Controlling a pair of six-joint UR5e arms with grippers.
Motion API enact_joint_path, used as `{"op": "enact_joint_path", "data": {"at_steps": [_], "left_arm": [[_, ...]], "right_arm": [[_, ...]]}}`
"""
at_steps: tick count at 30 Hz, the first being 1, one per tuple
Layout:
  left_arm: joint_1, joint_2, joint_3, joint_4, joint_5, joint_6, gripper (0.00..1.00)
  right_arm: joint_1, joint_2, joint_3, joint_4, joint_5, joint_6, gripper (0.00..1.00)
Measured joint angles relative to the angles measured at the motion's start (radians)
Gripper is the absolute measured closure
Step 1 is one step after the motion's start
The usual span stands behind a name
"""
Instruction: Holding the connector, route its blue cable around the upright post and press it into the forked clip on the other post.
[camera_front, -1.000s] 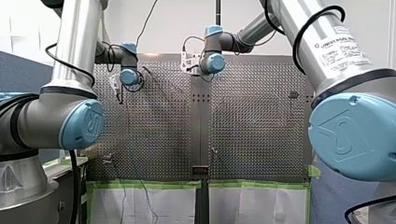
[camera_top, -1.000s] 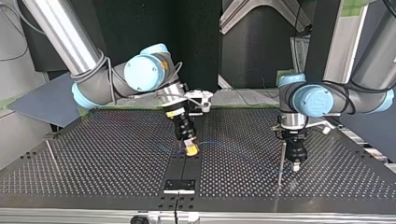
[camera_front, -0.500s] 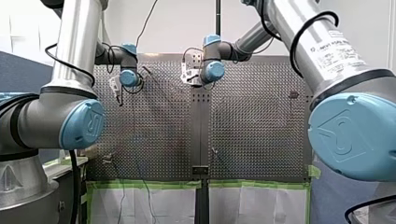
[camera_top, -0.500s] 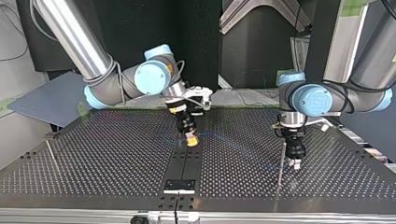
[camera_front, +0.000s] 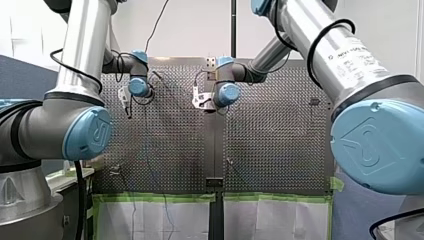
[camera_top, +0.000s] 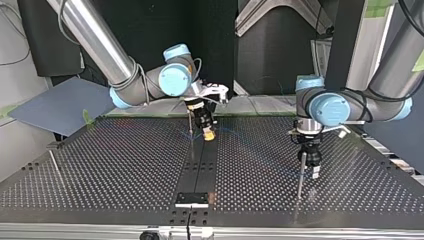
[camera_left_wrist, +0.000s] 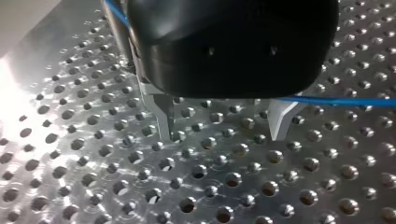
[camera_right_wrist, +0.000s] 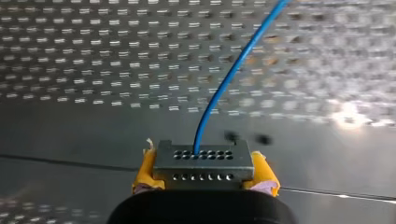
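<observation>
In the right wrist view my right gripper (camera_right_wrist: 204, 174) is shut on the grey connector (camera_right_wrist: 205, 157), which sits between its yellow pads (camera_right_wrist: 145, 171). The blue cable (camera_right_wrist: 232, 70) rises from the connector over the table. In the top view my right gripper (camera_top: 208, 134) hangs beside a thin upright post (camera_top: 190, 136) at the table's middle. My left gripper (camera_top: 314, 173) stands close by a second thin post (camera_top: 299, 184) at that view's right. Its metal fingers (camera_left_wrist: 163, 116) are spread with nothing between them, and the blue cable (camera_left_wrist: 336, 101) runs behind them just above the plate.
The perforated table (camera_top: 115, 170) has a dark centre strip (camera_top: 200, 170) with a black block (camera_top: 192, 199) near its front edge. A third thin post (camera_top: 55, 167) stands at the top view's left. Green tape lines the table's edge (camera_front: 155, 197) in the front view.
My left gripper has opened beside the post and lifted slightly. My right gripper carried the connector away from the top view's front edge, up to the middle post.
</observation>
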Motion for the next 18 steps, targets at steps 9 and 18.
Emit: {"op": "enact_joint_path", "data": {"at_steps": [9, 18], "left_arm": [[-0.001, -0.002, 0.0, -0.002, -0.006, -0.002, 0.0], [-0.002, -0.002, 0.0, -0.003, -0.01, -0.002, 0.0]], "right_arm": [[-0.008, 0.036, 0.07, -0.066, 0.009, 0.016, 1.0], [0.013, 0.112, 0.15, -0.145, 0.049, 0.009, 1.0]]}}
